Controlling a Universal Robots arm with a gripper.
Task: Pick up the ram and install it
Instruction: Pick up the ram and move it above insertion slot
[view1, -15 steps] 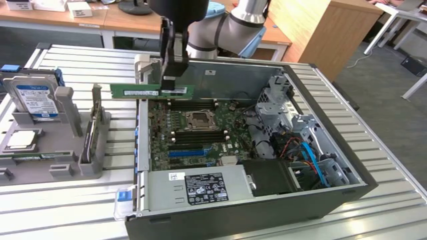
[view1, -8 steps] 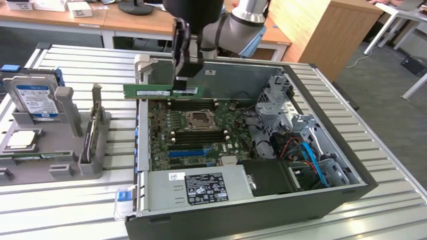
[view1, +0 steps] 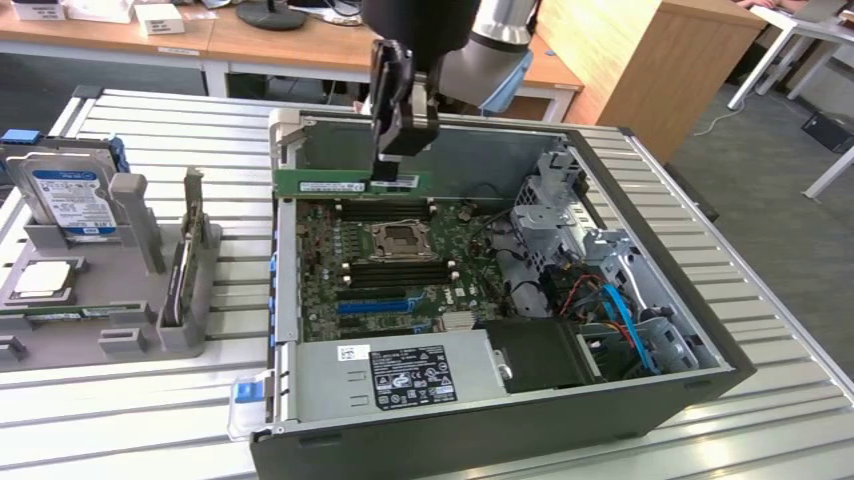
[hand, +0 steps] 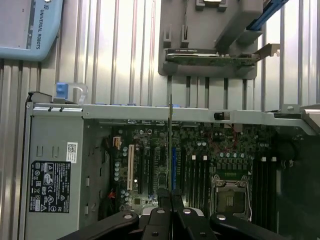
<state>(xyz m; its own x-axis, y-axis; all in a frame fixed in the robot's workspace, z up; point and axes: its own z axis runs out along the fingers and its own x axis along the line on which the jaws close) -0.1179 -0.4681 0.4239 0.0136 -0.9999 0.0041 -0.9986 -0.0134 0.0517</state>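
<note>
The ram (view1: 334, 184) is a long green stick with a pale label. It hangs level above the far end of the open computer case (view1: 694, 300), and my gripper (view1: 396, 172) is shut on its right part. In the wrist view the ram (hand: 171, 150) shows edge-on as a thin line running out from between the black fingers (hand: 159, 212). Below it lies the motherboard (view1: 334, 290) with its processor socket (view1: 398, 240) and the black memory slots (view1: 400, 272) beside that. The stick is above the board and touches no slot.
A grey fixture (view1: 134, 330) at the exterior view's left holds a hard drive (view1: 70, 200) and upright cards. The power supply (view1: 400, 372) fills the case's near end, with cables (view1: 614, 310) and drive cage at its right. A blue-grey Universal Robots box (hand: 30, 25) lies nearby.
</note>
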